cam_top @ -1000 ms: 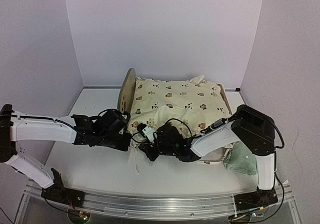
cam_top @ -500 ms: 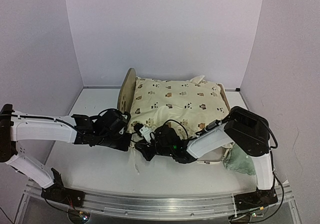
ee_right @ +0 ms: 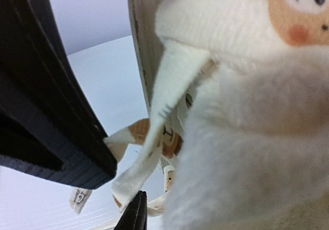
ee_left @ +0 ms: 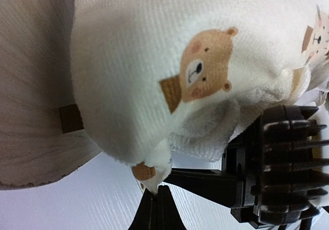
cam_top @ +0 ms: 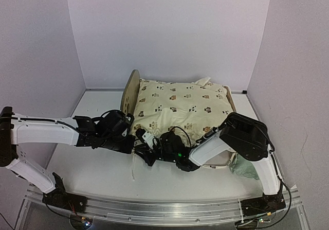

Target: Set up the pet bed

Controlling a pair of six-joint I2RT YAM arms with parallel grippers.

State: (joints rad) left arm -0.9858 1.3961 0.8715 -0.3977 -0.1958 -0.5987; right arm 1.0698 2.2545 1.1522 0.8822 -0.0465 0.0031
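White surface (cam_top: pixel 92 173) carries everything, and the pet bed (cam_top: pixel 131 87) sits at its middle toward the back wall, with the arched headboard at the left end. I judge the job well along: the cream bear-print cushion (cam_top: pixel 180 104) already lies over the frame and fills it, though its near edge bulges past the rail and its corner by the headboard looks unsettled. What's left, as I read it, is securing that corner and placing the mint green pillow (cam_top: pixel 247 167). The pillow lies on the surface off the bed's right end, partly hidden by my right arm (cam_top: pixel 247 137). Both claws crowd the near-left corner of the cushion, so I have little room to work there. My left claw (ee_left: pixel 159 198) is pressed fully together at the end of a tie (ee_left: pixel 145 171); whether fabric is caught in it I cannot tell. My right claw (ee_right: pixel 136 210) sits just under a dangling tie, and I cannot tell how wide it stands.
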